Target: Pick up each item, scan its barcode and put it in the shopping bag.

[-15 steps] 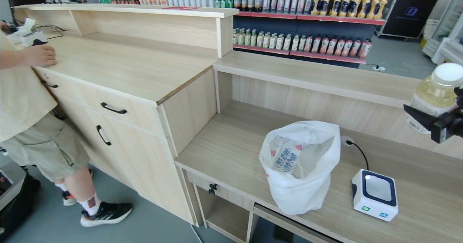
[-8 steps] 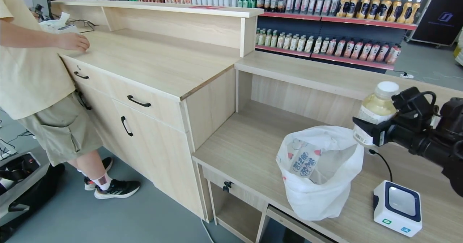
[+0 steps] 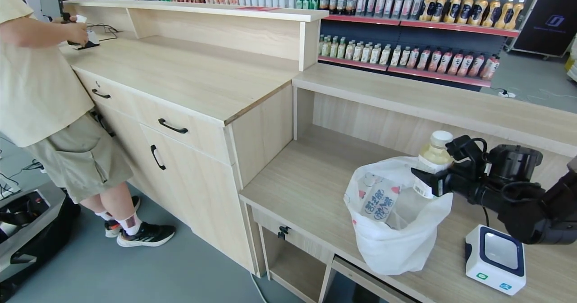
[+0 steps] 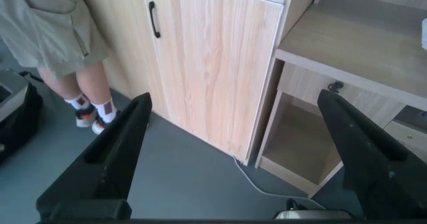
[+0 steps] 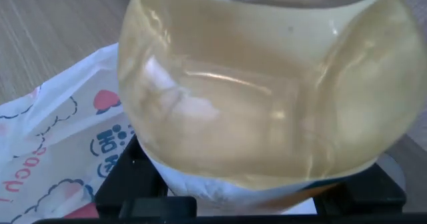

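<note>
Upright bottle (image 3: 432, 156) clamped in right gripper (image 3: 428, 183) over the shopping bag (image 3: 396, 244) mouth — likely to drop base-first; left gripper (image 4: 233, 101) spread apart, holding nothing.

- The right gripper (image 3: 428, 182), clamped on the bottle (image 3: 432, 156), has dropped and swung leftward — toward the shopping bag (image 3: 392, 244).
- The bottle's base now reaches the bag's rim.

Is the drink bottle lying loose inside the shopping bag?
No, the right gripper is clamped on the drink bottle, holding it upright at the shopping bag's open mouth.
</note>
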Robot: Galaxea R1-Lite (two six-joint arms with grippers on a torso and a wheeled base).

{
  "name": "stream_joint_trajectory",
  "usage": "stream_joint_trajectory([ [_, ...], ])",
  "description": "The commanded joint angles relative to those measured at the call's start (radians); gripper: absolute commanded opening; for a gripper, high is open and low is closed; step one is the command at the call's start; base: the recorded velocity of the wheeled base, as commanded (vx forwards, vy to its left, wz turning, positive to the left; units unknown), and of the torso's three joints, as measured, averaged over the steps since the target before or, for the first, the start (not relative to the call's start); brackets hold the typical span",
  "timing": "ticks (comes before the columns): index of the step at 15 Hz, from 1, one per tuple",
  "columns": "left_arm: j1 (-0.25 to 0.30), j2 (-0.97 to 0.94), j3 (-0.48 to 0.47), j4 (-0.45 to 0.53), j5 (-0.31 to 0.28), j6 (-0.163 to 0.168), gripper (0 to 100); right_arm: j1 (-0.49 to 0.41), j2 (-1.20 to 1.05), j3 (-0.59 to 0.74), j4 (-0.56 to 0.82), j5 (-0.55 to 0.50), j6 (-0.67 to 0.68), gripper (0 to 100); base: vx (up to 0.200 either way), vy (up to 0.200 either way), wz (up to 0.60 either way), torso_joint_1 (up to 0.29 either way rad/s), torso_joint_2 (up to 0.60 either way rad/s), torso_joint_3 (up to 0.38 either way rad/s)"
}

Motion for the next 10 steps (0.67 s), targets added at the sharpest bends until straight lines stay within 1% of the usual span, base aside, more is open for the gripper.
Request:
stream_joint_trajectory([
  [1,0.000,0.000,0.000,0.000,0.000,0.000,100,0.007,0.118,-0.033,-0.033,0.012,-0.004,0,0.000,0.000,0.00,0.000,0.00,0.000],
  [4,0.000,0.000,0.000,0.000,0.000,0.000,100,0.009,0.184,-0.051,-0.047,0.013,0.002,0,0.000,0.000,0.00,0.000,0.00,0.000],
  [7,0.000,0.000,0.000,0.000,0.000,0.000,100,0.026,0.233,-0.097,-0.056,0.052,0.002,0,0.000,0.000,0.00,0.000,0.00,0.000],
  [10,0.000,0.000,0.000,0.000,0.000,0.000,100,0.035,0.263,-0.107,-0.073,0.058,0.001,0,0.000,0.000,0.00,0.000,0.00,0.000],
])
